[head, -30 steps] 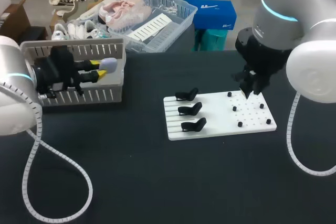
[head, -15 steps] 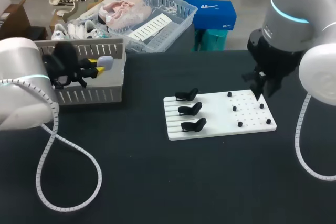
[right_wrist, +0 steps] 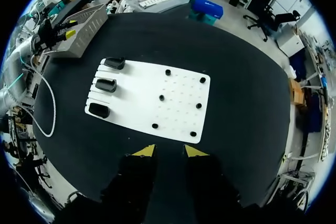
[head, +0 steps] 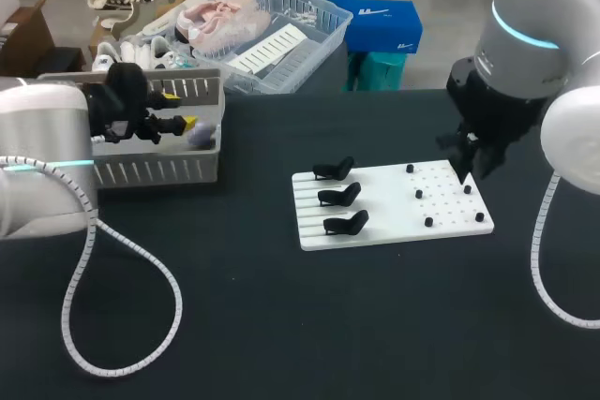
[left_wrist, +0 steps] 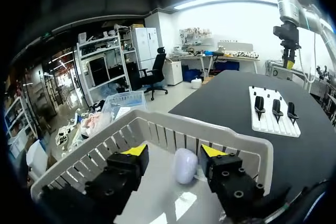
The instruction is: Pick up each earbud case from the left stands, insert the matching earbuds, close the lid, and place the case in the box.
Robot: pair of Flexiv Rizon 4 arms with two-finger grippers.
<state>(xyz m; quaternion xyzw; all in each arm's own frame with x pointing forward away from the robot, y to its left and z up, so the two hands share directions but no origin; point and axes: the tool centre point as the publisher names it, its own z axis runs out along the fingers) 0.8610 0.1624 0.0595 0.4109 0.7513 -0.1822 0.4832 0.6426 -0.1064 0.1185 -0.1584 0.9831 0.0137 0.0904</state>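
Your left gripper hangs inside the box, fingers spread, with one case lying loose on the floor between them. Your right gripper, fingers parted and empty, hovers near the one board, which carries three stands and six pegs.

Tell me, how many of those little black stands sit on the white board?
3. They stand in a column along the left part of the white board: the far stand, the middle stand and the near stand. None appears to be hidden.
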